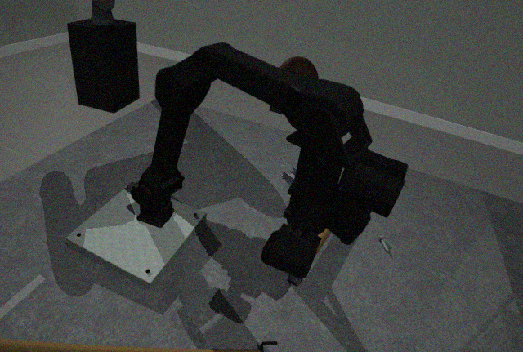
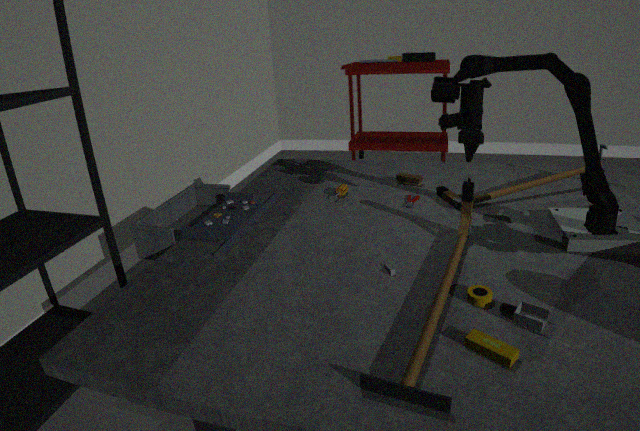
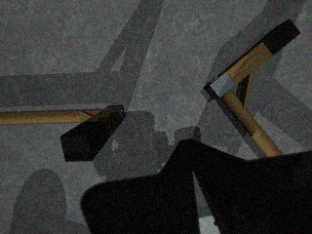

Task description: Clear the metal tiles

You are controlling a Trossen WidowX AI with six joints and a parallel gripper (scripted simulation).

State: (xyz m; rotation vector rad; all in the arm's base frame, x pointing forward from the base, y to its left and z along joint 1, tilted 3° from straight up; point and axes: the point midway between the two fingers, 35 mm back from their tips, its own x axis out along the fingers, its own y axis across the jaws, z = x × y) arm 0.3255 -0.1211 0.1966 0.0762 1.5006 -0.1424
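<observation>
The long scraper lies on the table. Its wooden pole [image 2: 439, 304] [image 3: 39, 117] runs from a wide black blade [image 2: 405, 393] to an upright grip with a black end [image 2: 467, 191] [image 3: 80, 145]. My gripper [image 2: 468, 158] [image 3: 186, 145] is shut and empty, pointing down above that grip and apart from it. In the top view the arm hides most of the scraper. Several small metal tiles [image 2: 225, 219] lie on the dark bench plate [image 2: 200, 233] at the far left. A grey box-like shape [image 2: 168, 217] stands behind the plate, probably the catch box.
A second wooden-handled tool [image 2: 532, 183] [image 3: 265, 145] lies near the scraper's grip. A tape measure [image 2: 480, 296], a yellow block [image 2: 491, 347] and a grey bracket [image 2: 530, 316] lie right of the pole. Red-handled pliers [image 2: 411, 200] and a yellow item [image 2: 341, 190] lie farther back. Dark shelving stands left.
</observation>
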